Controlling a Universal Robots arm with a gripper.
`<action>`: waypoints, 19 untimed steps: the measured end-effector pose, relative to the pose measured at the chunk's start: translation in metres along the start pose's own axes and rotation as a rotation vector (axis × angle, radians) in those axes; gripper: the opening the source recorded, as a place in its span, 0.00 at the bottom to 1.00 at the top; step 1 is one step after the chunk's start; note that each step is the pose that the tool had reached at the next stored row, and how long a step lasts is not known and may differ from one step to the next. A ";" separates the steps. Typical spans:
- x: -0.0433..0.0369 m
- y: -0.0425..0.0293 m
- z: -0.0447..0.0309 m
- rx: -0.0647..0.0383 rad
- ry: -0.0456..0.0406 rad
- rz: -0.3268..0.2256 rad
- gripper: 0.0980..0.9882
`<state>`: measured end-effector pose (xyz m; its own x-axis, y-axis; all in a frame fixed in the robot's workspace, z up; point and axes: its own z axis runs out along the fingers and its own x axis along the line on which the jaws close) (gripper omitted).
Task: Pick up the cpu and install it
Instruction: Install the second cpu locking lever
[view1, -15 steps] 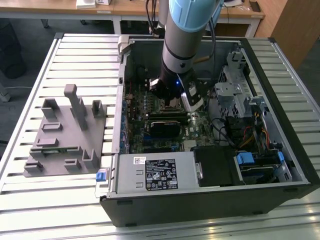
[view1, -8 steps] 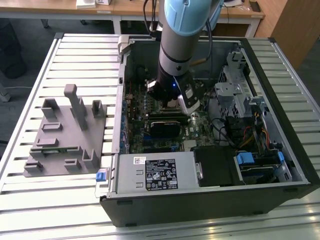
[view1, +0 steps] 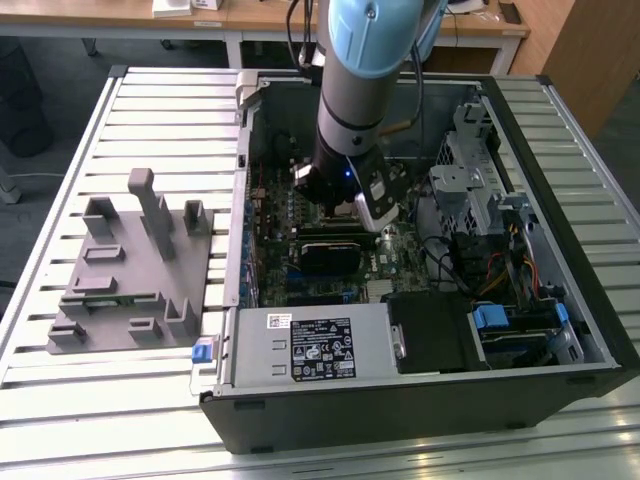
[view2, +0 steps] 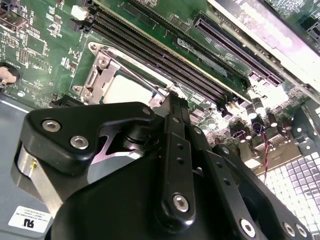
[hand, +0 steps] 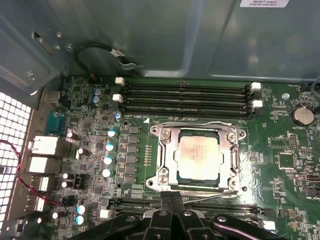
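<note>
The cpu (hand: 198, 153) sits in its socket (hand: 167, 170) on the motherboard (hand: 280, 145) — seated within the metal frame. The gripper (hand: 172, 197) hangs just beside it, fingers pressed together on nothing. In the exterior view the arm (view1: 360, 90) hides the socket inside the case (view1: 420, 400); the grey fixture (view1: 130, 270) lies outside.

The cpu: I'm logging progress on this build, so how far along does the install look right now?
Done: the cpu already lies inside the socket frame on the motherboard, silvery top up. In hand: nothing; the gripper, fingers together, sits beside the socket, next to the thin retention lever. Left: I cannot tell whether the frame is latched, so clamping may remain.
</note>
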<state>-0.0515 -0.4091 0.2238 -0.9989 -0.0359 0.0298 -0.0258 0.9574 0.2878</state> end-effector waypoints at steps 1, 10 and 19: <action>0.0000 -0.0001 0.0005 0.000 0.0000 0.000 0.01; 0.0005 -0.0022 0.0074 0.000 -0.0001 0.001 0.01; 0.0100 -0.0042 0.0154 -0.003 -0.0003 0.001 0.01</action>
<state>-0.0620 -0.4091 0.2081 -0.9990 -0.0344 0.0299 -0.0242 0.9566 0.2902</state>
